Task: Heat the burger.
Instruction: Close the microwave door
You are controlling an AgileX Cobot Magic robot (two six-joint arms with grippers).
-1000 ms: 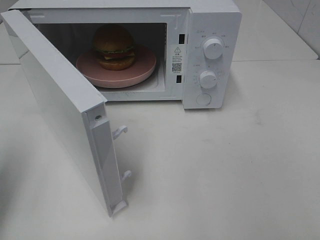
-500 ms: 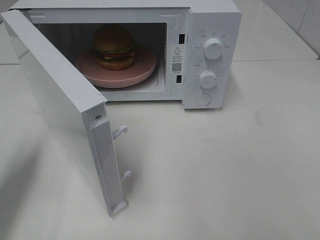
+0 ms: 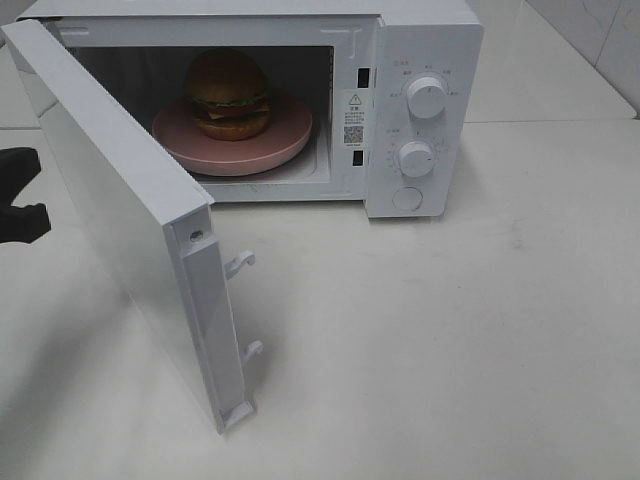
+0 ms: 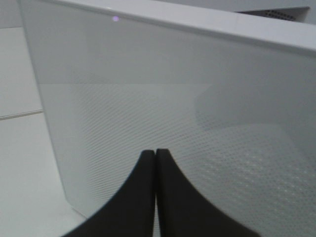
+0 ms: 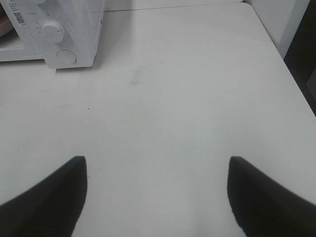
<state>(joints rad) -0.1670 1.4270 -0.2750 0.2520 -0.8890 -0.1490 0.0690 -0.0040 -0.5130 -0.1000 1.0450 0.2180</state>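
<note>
The burger (image 3: 229,93), a golden-brown bun with green and dark layers, sits on a round pink plate (image 3: 285,135) inside the white microwave (image 3: 420,50). The microwave door (image 3: 110,190) is swung wide open toward the front left. In the left wrist view my left gripper (image 4: 156,151) is shut with nothing between its fingers, its tips close to the door's dotted outer face (image 4: 207,98). A black part of the left arm (image 3: 22,222) shows at the left edge of the high view, behind the door. My right gripper (image 5: 157,160) stands open over the bare table, holding nothing.
The microwave's control panel carries two white knobs (image 3: 427,97) (image 3: 416,158) and a round button (image 3: 407,198). Two latch hooks (image 3: 240,264) stick out of the door's free edge. The white table (image 3: 450,340) spreads to the front and right.
A black part of the left arm has come into the high view at the left edge, behind the open door. The burger, plate and door have not moved.
</note>
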